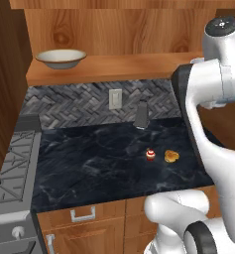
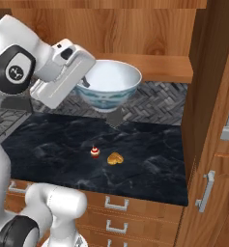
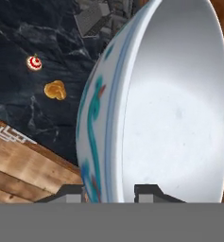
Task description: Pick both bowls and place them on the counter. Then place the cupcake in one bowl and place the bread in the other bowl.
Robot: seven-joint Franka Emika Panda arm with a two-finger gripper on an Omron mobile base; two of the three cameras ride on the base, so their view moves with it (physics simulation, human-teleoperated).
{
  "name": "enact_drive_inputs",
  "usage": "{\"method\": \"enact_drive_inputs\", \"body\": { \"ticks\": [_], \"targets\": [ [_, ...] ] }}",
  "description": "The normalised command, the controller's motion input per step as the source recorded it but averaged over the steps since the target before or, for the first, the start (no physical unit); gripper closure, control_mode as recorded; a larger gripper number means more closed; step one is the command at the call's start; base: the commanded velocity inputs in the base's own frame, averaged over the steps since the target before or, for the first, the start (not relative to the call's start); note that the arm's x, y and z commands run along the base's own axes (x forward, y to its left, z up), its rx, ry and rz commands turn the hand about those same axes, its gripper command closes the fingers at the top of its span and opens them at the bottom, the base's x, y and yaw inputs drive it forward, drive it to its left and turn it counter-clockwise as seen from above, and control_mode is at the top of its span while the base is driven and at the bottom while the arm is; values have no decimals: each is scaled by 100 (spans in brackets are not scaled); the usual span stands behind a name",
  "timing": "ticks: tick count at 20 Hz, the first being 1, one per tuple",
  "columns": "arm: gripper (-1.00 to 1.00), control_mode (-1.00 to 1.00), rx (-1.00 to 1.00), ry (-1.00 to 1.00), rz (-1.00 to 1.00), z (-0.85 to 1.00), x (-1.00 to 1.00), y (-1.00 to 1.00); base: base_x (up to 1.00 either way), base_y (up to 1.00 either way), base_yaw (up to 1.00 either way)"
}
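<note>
Glossy glazed white bowl [image 2: 108, 82]; polished black marble counter [image 1: 89, 163] with pale veins; warm grained wooden shelf [image 1: 119, 67].

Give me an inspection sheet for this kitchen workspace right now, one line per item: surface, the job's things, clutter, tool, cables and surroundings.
Surface: black marble counter, bare apart from two small food items and a grey object.
Job's things: cupcake and bread side by side on the counter, apart; cream bowl on the wooden shelf; white-and-blue bowl lifted above the counter.
Clutter: a grey object at the back of the counter.
Tool: tool closed on the white-and-blue bowl's rim, one finger inside, one outside.
Cables: nothing seen.
Surroundings: stove left of the counter, wall outlet on the tiled backsplash, drawers below.
</note>
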Motion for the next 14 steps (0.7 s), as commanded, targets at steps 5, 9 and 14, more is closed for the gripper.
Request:
{"method": "enact_drive_inputs", "body": {
  "ticks": [5,9,14],
  "targets": [
    [100,-100,0,0,-20,-38,-50,0,0,0,0],
    [100,-100,0,2,-12,-38,-2,-3,0,0,0],
    [100,-100,0,3,-4,-49,2,-2,0,0,0]
  ]
}}
